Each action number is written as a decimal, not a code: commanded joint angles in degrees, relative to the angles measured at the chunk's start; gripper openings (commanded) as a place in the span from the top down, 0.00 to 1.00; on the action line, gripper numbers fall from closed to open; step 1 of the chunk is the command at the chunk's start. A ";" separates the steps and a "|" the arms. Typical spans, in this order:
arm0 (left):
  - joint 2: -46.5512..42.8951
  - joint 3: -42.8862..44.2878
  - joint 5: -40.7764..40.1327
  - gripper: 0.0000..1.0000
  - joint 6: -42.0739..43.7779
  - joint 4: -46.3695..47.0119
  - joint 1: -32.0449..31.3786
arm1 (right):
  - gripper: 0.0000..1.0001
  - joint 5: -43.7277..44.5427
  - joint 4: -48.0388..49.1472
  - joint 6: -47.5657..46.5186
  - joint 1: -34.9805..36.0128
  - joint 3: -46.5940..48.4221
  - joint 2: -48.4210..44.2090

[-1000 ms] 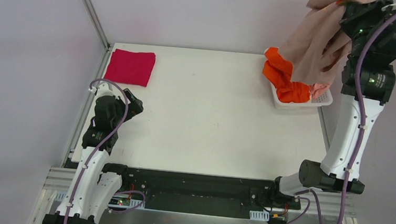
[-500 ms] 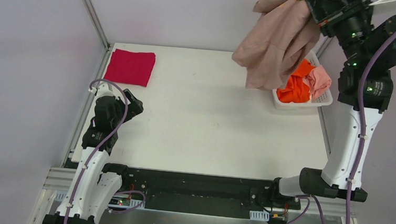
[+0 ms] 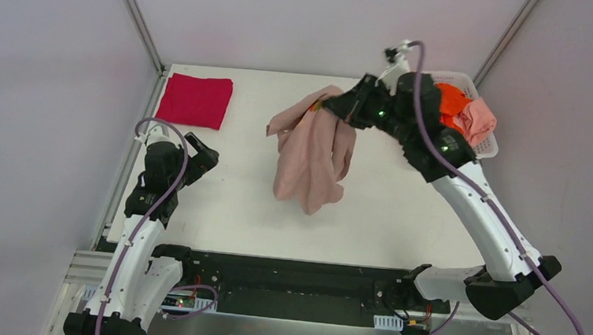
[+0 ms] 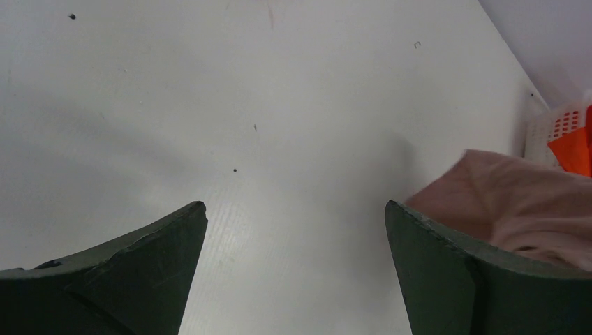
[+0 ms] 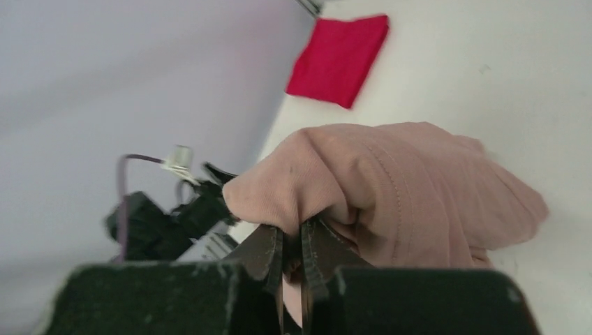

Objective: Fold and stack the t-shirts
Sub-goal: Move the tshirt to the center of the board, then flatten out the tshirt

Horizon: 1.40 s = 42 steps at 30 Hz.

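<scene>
Top external view shows the dusty-pink t-shirt [image 3: 310,157] hanging bunched over mid-worktop [image 3: 386,197], the folded crimson t-shirt [image 3: 195,100] at upper left, and the orange t-shirt [image 3: 449,99] and salmon-pink t-shirt [image 3: 478,117] in the white basket [image 3: 490,148] at upper right. The right wrist view shows the right fingers [image 5: 265,252] clamped on a fold of the pink cloth, with no print visible. Left wrist view shows the left fingers [image 4: 139,251] apart above the worktop, one hiding part of the pink shirt's edge.
</scene>
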 commanded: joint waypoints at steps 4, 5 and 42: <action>-3.06 -0.69 6.32 0.00 -6.80 -0.74 0.16 | 1.00 33.05 12.60 -1.34 13.52 -15.74 3.34; -3.25 -0.89 6.42 0.00 -7.20 -0.91 0.10 | 1.00 34.75 13.55 -0.84 14.47 -16.39 5.24; 40.23 5.72 2.61 0.18 -7.84 13.60 -36.21 | 0.01 12.89 16.43 -7.78 3.13 -52.30 -8.39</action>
